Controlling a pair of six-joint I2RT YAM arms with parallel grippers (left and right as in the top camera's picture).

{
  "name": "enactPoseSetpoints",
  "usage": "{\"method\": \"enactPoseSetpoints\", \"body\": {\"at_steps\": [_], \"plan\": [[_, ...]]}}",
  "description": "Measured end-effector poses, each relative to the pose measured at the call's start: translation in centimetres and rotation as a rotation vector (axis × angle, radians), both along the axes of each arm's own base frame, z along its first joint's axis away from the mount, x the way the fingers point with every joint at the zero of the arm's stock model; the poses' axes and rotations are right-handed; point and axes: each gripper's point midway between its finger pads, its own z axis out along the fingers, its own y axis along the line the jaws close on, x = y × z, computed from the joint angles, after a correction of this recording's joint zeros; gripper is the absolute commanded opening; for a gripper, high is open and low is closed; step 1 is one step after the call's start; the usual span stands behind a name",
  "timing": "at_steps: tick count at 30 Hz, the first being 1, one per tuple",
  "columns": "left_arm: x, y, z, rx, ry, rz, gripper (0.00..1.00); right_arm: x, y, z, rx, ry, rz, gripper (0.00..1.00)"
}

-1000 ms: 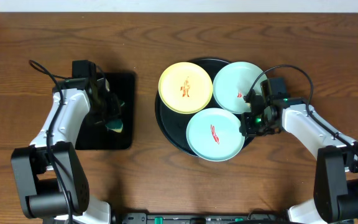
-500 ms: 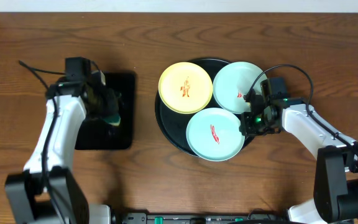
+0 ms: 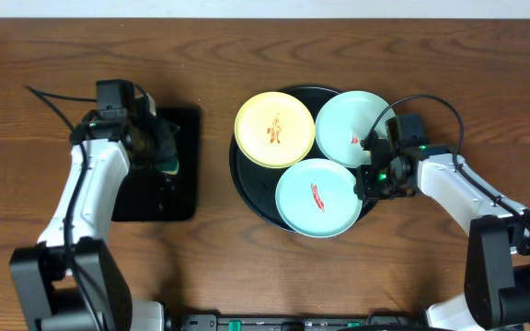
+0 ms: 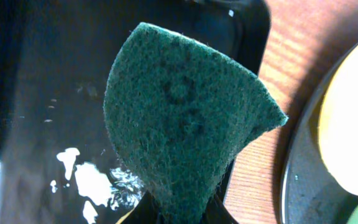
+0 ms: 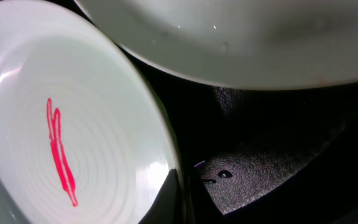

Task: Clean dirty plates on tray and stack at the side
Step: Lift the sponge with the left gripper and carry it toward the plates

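The round black tray (image 3: 243, 176) holds three plates: a pale yellow plate (image 3: 274, 130) with an orange smear, a mint-blue plate (image 3: 350, 128) with a red smear at the back right, and a mint-blue plate (image 3: 317, 199) with a red streak at the front. My right gripper (image 3: 364, 184) is shut on the right rim of the front plate (image 5: 55, 143). My left gripper (image 3: 166, 156) is shut on a green scouring sponge (image 4: 179, 118), held above the rectangular black tray (image 3: 155, 188).
The rectangular black tray (image 4: 48, 112) is wet and glossy, left of the round tray's rim (image 4: 288, 186). Bare wood-grain tabletop (image 3: 247, 267) lies around both trays. The back plate's edge lies under the right gripper.
My left arm has lifted the sponge and swung it slightly back over the rectangular tray. The right arm and plates have not moved.
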Motion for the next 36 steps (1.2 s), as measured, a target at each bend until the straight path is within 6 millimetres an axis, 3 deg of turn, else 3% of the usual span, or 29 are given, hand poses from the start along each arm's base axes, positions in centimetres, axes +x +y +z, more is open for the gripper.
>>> {"method": "enactPoseSetpoints", "body": {"at_steps": [14,28,36], "plan": [[-0.4,-2.0,-5.8,0.058,0.148,-0.07,0.08,0.0,0.0,0.0,0.0,0.0,0.0,0.01],[0.0,-5.1,-5.9,0.083,0.124,-0.137,0.07,0.0,0.0,0.0,0.0,0.0,0.0,0.01],[0.2,-5.8,-5.8,0.065,0.118,-0.095,0.07,0.0,0.0,0.0,0.0,0.0,0.0,0.01]]}}
